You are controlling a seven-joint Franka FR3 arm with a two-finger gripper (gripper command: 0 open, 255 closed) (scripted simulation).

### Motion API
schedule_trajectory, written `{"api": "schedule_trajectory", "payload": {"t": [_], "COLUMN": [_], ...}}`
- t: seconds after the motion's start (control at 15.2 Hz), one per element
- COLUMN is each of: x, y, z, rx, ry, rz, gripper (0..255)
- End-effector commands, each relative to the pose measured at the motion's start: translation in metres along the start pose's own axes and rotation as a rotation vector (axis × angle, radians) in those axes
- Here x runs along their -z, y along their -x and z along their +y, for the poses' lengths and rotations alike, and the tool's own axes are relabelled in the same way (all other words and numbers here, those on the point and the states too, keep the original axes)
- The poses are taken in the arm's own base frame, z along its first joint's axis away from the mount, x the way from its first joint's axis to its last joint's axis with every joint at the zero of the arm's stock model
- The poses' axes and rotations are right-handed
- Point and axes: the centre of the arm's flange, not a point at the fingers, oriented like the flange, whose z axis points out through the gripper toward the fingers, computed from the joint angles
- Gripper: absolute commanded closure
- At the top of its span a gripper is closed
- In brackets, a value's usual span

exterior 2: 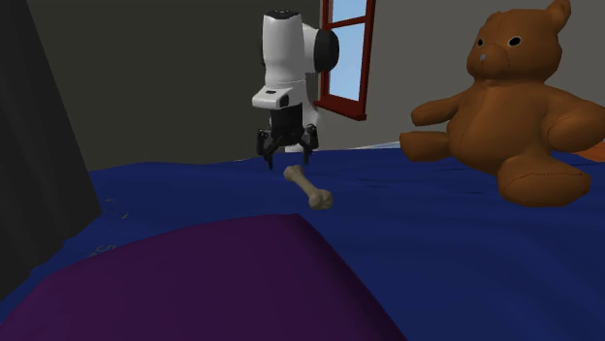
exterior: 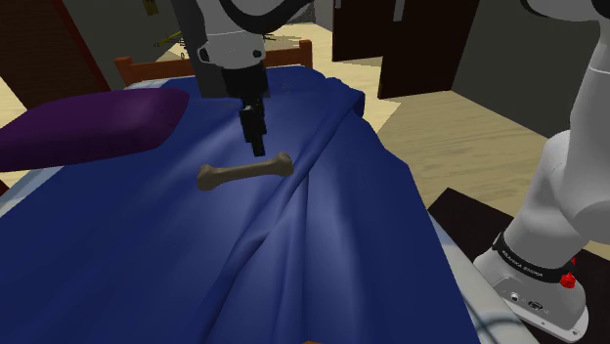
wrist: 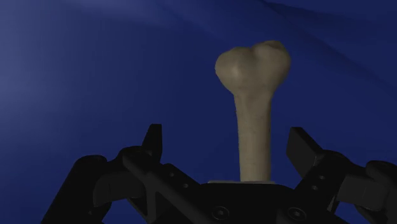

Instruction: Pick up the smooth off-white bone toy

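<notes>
I am working in a bedroom of a home. Under me is a bed (exterior: 127,264) spread with a rumpled blue cover. A purple pillow (exterior: 88,127) lies at one end of it, and a wooden rail (exterior: 147,65) edges it. A big brown teddy bear (exterior 2: 514,97) sits on it, and a red-framed window (exterior 2: 344,58) stands in the wall beyond it.

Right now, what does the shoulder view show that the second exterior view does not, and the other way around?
The shoulder view adds the arm's white base with a red button, a wooden bed frame beyond the purple pillow, and tan floor. The second exterior view adds a brown teddy bear sitting on the blue blanket and a red-framed window behind the arm. Both share the beige bone toy lying on the blanket, the pillow, and the open end effector hovering over one end of the bone, not touching it.
</notes>
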Motion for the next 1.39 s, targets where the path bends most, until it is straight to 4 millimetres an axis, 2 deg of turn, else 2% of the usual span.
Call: {"api": "schedule_trajectory", "payload": {"t": [0.0, 0.13, 0.2, 0.66, 0.79, 0.86, 1.32], "x": [0.000, -0.001, -0.001, -0.041, -0.041, -0.041, -0.041], "y": [-0.020, -0.039, -0.041, -0.043, -0.043, -0.042, -0.042], "z": [-0.016, -0.034, -0.036, -0.035, -0.035, -0.036, -0.035], "rx": [0.065, 0.129, 0.137, 0.137, 0.137, 0.137, 0.137], "ry": [0.003, 0.006, 0.006, 0.006, 0.006, 0.006, 0.006], "rz": [0.002, 0.004, 0.004, 0.004, 0.004, 0.004, 0.004], "gripper": [0, 0, 0, 0, 0, 255, 255]}}
